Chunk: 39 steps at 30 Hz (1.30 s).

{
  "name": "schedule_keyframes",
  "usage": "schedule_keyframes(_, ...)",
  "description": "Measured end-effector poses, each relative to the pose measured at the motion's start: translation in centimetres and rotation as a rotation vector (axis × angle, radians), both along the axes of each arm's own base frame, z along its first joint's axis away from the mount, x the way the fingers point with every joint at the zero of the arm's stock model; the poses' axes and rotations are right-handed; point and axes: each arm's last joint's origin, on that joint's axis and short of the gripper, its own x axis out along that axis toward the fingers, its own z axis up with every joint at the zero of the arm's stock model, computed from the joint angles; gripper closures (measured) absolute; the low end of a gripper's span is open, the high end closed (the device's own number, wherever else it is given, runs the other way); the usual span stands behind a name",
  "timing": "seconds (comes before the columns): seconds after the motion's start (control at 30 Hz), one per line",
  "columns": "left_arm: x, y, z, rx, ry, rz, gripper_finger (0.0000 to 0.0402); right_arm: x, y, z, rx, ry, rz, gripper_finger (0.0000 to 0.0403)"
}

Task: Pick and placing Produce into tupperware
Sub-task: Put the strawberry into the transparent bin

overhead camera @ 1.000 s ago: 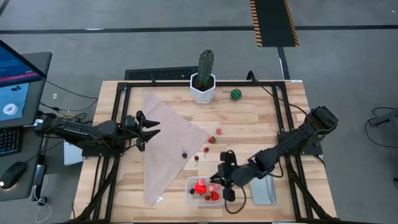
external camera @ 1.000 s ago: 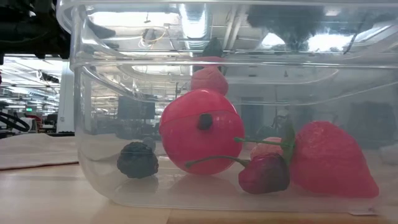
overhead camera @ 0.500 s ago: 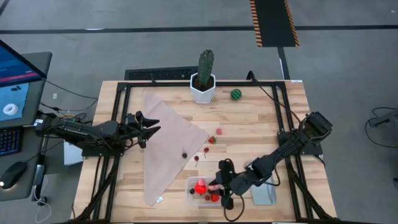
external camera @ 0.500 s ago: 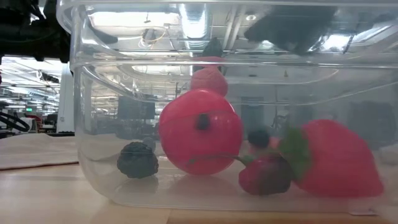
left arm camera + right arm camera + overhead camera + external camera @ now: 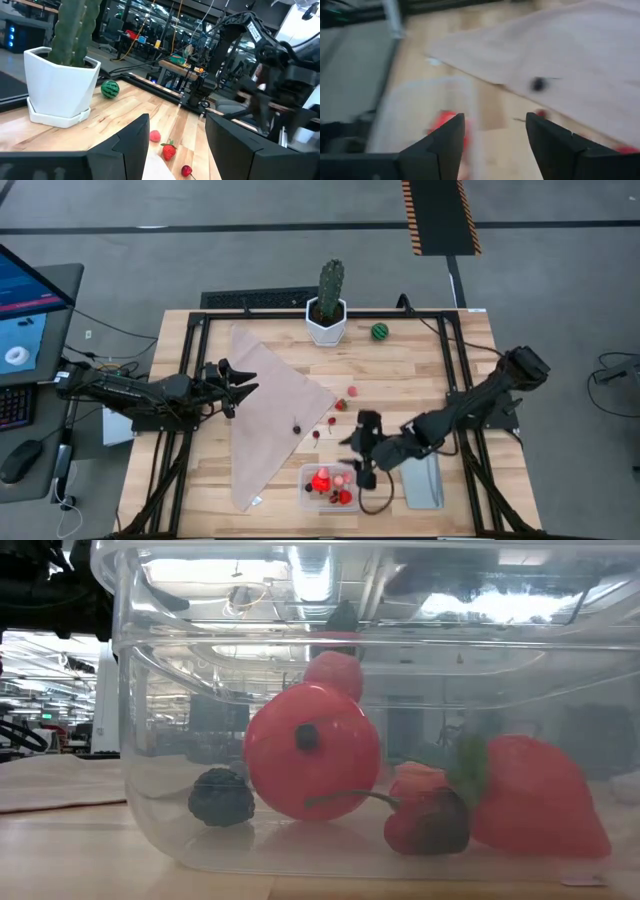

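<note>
High view: right claw [image 5: 362, 448], spread and empty, hangs just above the tub [image 5: 330, 488] (near desk edge). Swinging low toward the loose cherries [image 5: 317, 434] could nudge it. Left claw [image 5: 238, 387], part open, waits over the cloth [image 5: 270, 408].

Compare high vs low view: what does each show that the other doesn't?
High only: both arms in full, the left tool at the beige cloth's edge, the right tool open just above the tupperware; the cactus in its white pot, the green striped ball, loose strawberry and cherries on the table, and the grey-blue item.

Low only: the tub's contents from the side, a big red ball-shaped fruit, a strawberry, a stemmed cherry, a dark berry.

Both: the tupperware with red produce inside, the cloth.
</note>
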Motion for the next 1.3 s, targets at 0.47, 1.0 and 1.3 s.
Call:
schedule_keyframes(0.47, 0.0, 0.0, 0.0, -0.007, -0.002, -0.014, 0.0219, 1.1, -10.8, -1.8, -0.098, 0.344, -0.176, 0.02)
schedule_keyframes(1.0, 0.0, -0.1, 0.0, -0.006, -0.003, -0.042, 0.0219, 0.5, -16.7, -3.5, -0.042, 0.46, -0.079, 0.0242)
schedule_keyframes(1.3, 0.0, -0.1, 0.0, -0.006, -0.003, -0.042, 0.0219, 0.0, -16.4, -4.8, -0.089, 0.469, -0.036, 0.0255)
